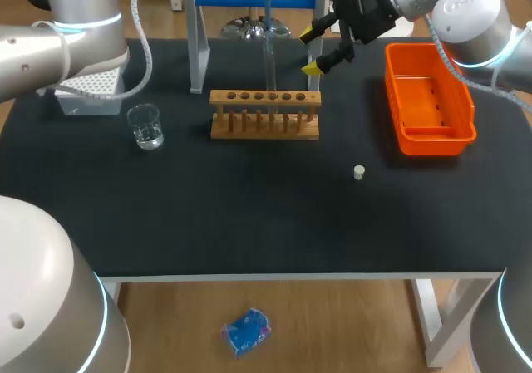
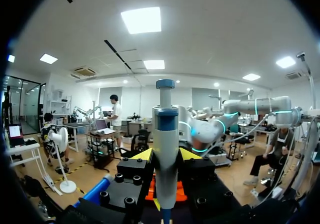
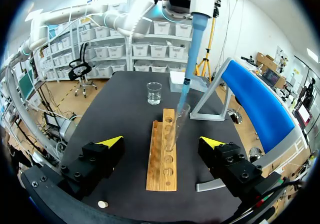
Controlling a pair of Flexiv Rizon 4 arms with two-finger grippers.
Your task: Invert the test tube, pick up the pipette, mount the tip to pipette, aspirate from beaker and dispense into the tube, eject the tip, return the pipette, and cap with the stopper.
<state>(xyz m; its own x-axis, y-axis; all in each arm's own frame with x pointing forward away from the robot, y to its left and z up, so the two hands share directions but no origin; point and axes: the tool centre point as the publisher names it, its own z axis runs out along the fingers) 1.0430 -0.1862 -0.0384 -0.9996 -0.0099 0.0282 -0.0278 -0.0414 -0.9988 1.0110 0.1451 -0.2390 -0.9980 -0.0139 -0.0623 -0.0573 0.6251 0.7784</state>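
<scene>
Stopper [image 1: 358, 172] alone on open mat [image 1: 249, 219], left fingers [image 2: 146, 155] clamp pipette [image 2: 165, 134] above rack [image 1: 264, 115]

Left arm [image 1: 50, 41] has jaws clamped on the pipette [image 2: 165, 144], right arm [image 1: 465, 12] has jaws wide apart.

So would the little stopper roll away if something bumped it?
The stopper seems to stand on a flat end, so it probably just slides. It looks tiny, likely light and easily tipped; on its round side it could roll.
</scene>
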